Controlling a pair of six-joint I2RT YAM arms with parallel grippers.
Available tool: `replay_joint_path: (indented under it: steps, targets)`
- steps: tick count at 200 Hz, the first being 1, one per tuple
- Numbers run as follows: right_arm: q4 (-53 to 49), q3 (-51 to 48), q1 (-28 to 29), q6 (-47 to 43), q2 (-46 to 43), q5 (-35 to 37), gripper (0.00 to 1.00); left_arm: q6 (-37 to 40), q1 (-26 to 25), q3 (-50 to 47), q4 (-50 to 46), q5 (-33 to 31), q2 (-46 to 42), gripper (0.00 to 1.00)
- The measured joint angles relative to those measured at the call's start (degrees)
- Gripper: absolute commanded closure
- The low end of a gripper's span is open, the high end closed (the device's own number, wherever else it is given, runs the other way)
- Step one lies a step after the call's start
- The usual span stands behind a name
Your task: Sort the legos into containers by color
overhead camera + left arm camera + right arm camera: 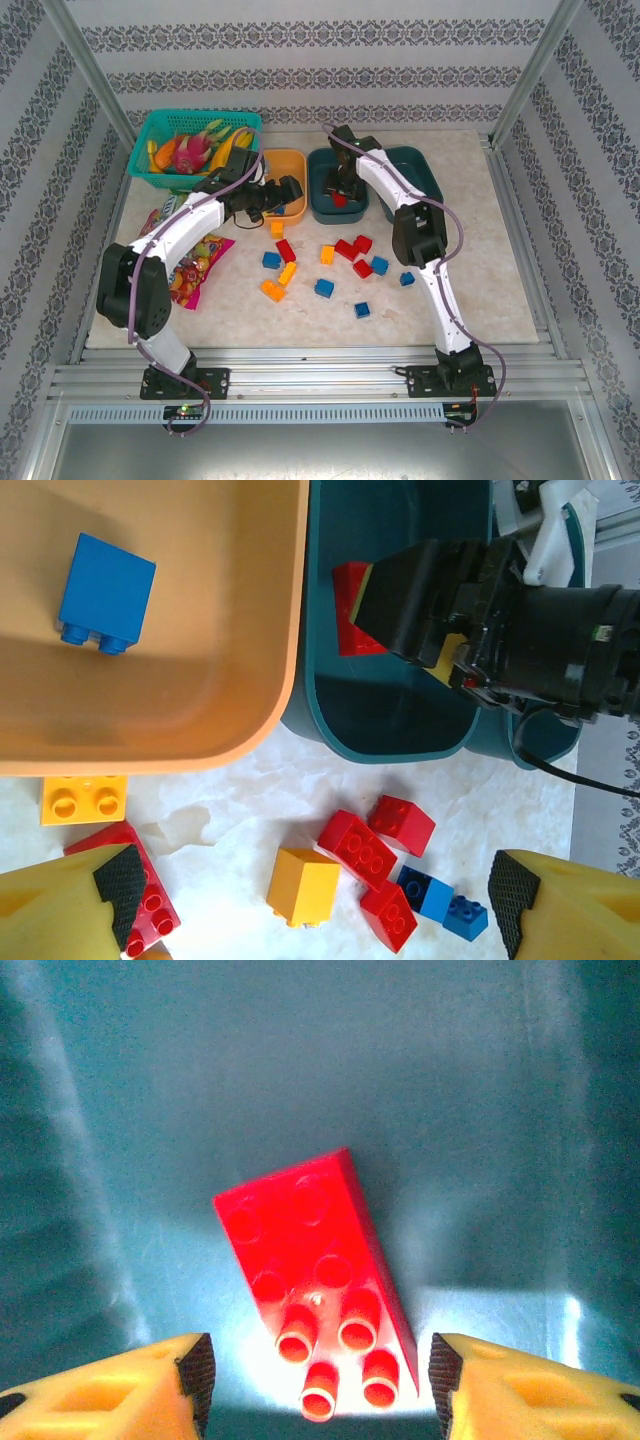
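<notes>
R jaws spread above red plastic lego brick (312,1280), lying free in dark teal plastic bin (300,1060); L jaws spread also. Nxt: pick another.

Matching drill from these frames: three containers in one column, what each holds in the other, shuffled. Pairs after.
Containers:
1. orange bin
2. middle teal bin
3. mesh basket

Contents:
A. toy fruit
B. blue brick
C. red brick

Pairs: 1-B, 2-C, 3-A
</notes>
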Motion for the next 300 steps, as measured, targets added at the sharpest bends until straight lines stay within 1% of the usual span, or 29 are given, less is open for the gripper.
replay_joint_path:
  steps: [15,23,37,50,63,78,89,103,122,134,147,165,190,233,265,280,300]
  targets:
    - [-0.04,-0.59,0.44,-0.72,-2.78,0.02,0.41,0.33,0.00,-0.87,-1.18,-0.68,-1.90,0.11]
    - [0.48,-2.34,0.85,-1.16,-5.81,0.09,0.42,0.59,0.00,-1.57,-2.27,-1.18,-3.54,0.11]
    - [3.52,-9.46,1.99,-1.88,-14.23,0.48,0.42,1.51,0.00,-3.65,-4.24,-2.12,-7.34,0.13]
    - [9.55,-20.81,3.67,-2.27,-25.42,0.85,0.41,2.69,0.00,-6.23,-5.99,-2.82,-11.08,0.15]
    - [17.33,-35.04,6.05,-2.67,-38.66,0.72,0.40,4.31,-0.07,-9.38,-7.85,-3.52,-14.25,0.18]
    - [27.45,-50.99,9.11,-3.02,-52.68,-0.50,0.38,6.38,-0.42,-12.55,-9.90,-4.44,-15.85,0.21]
    - [34.62,-61.59,11.32,-3.13,-60.52,-2.21,0.37,8.31,-0.85,-14.88,-11.43,-5.29,-15.87,0.22]
    - [43.28,-74.36,13.16,-3.15,-67.52,-3.96,0.37,10.54,-1.66,-17.38,-12.87,-6.21,-15.30,0.24]
    - [52.59,-90.38,15.85,-3.63,-73.26,-4.98,0.34,13.49,-2.89,-18.97,-14.49,-6.99,-13.18,0.26]
    - [56.30,-98.79,17.88,-4.28,-76.56,-4.96,0.32,15.10,-3.76,-18.97,-14.60,-7.58,-11.37,0.27]
    - [58.55,-105.44,19.82,-4.94,-80.61,-4.83,0.32,16.59,-4.66,-18.97,-14.58,-8.17,-9.51,0.29]
    - [60.41,-110.12,20.87,-5.25,-85.66,-4.11,0.31,18.36,-5.51,-18.91,-14.40,-9.09,-6.78,0.30]
    - [63.65,-112.54,20.85,-4.85,-89.39,-2.19,0.31,20.17,-5.75,-18.16,-14.40,-10.45,-3.30,0.32]
    - [65.22,-113.46,20.87,-3.50,-89.68,-0.98,0.31,22.14,-5.77,-14.49,-13.40,-11.19,2.05,0.33]
    - [65.20,-113.46,20.87,-3.32,-89.05,-0.55,0.31,22.77,-5.88,-12.46,-12.81,-11.28,4.37,0.33]
    - [65.18,-113.46,20.87,-3.32,-88.37,-0.55,0.32,22.91,-6.05,-11.74,-12.66,-11.78,5.51,0.38]
    - [65.18,-113.42,20.85,-3.32,-87.25,-0.59,0.32,23.21,-6.16,-11.10,-12.46,-12.50,7.13,0.47]
